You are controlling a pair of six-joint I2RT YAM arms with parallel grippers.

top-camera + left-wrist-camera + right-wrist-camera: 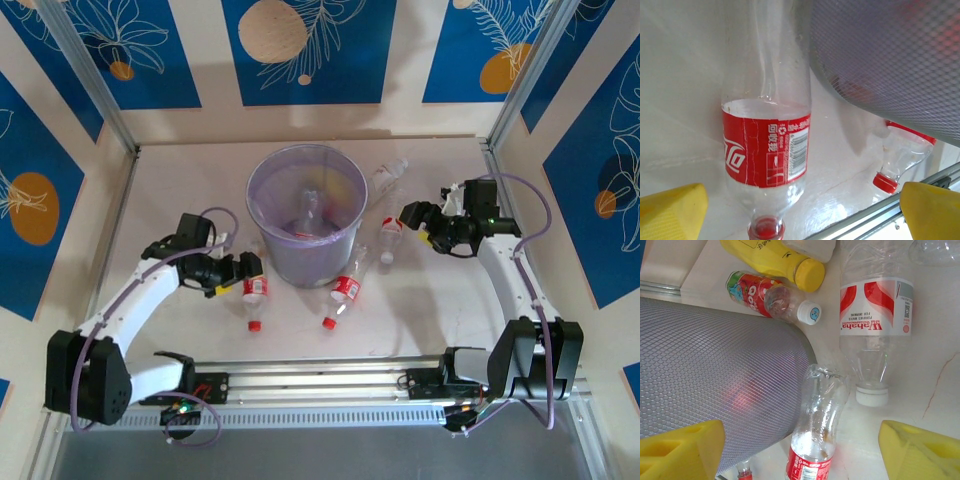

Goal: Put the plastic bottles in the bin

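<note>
Carrying everything is the white worktop (180, 180). The bin (300, 262) stands upright at its middle, pale purple, translucent and mesh-textured, and a clear bottle seems to lie inside it. The other bottles lie on their sides around it.

The yellow bottle (775, 257) is the biggest, opaque with a yellow cap. Next is the Wahaha bottle (875, 325), clear with a red-white label and a white cap. A red-labelled bottle (816, 425) lies just beside the bin wall. In front of the bin are the cola bottle (765, 155) and its twin (900, 155), both clear with red caps. The smallest is the green-labelled bottle (760, 292), close against the bin near the yellow one.

All look empty, so they are probably light. Their thin walls would dent under a hard squeeze, and the smooth round bodies could slip or roll. The straight labelled belly looks the safest place to grip, not the tapering neck.

The left jaws stand wide open either side of the cola bottle's cap end, touching nothing. The right jaws are also wide open and empty, over the red-labelled bottle.
</note>
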